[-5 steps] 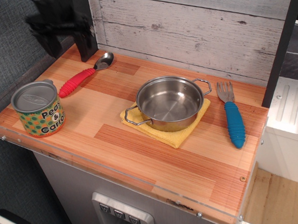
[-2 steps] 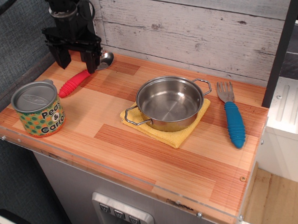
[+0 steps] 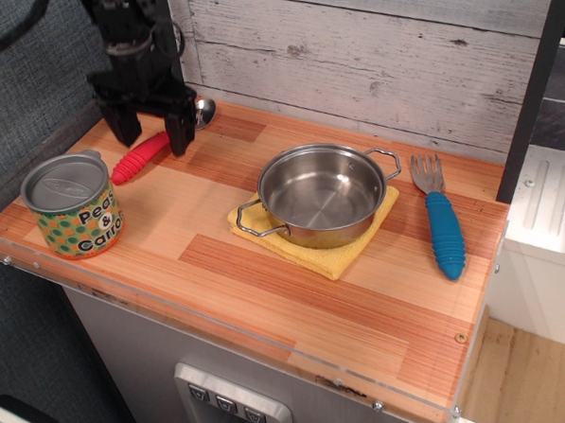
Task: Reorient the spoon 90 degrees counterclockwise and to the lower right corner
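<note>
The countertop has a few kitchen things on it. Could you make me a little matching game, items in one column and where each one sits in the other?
Items:
1. spoon
2. pot
3. fork
4. can

Places:
A. on a yellow cloth near the middle
B. far right side of the countertop
C. front left corner
D. back left, under the open gripper, which straddles its red handle

Pairs: 1-D, 2-A, 3-B, 4-C
</note>
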Controlling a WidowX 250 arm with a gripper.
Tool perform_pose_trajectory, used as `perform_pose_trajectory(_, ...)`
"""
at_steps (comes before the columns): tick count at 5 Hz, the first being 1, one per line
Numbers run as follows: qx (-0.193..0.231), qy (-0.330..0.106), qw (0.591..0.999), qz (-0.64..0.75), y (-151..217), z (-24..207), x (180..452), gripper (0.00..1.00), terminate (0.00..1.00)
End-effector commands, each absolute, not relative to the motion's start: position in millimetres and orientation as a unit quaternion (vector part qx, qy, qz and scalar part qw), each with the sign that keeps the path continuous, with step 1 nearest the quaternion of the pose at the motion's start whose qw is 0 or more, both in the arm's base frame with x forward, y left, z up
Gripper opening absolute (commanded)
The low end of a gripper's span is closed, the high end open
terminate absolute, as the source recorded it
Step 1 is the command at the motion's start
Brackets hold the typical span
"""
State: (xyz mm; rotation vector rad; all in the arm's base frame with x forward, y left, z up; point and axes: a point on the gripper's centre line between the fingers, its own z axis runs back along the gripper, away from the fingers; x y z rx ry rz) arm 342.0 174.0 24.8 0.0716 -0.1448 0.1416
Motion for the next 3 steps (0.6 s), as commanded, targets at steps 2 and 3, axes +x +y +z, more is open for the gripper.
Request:
perform_pose_trajectory(2, 0.053, -0.074, 0.992, 0.086, 187.2, 22.7, 340.2, 1.0, 0.0)
perform_pose_trajectory(3, 0.053, -0.075, 0.992, 0.085, 184.5, 22.4, 340.0, 0.0, 0.0)
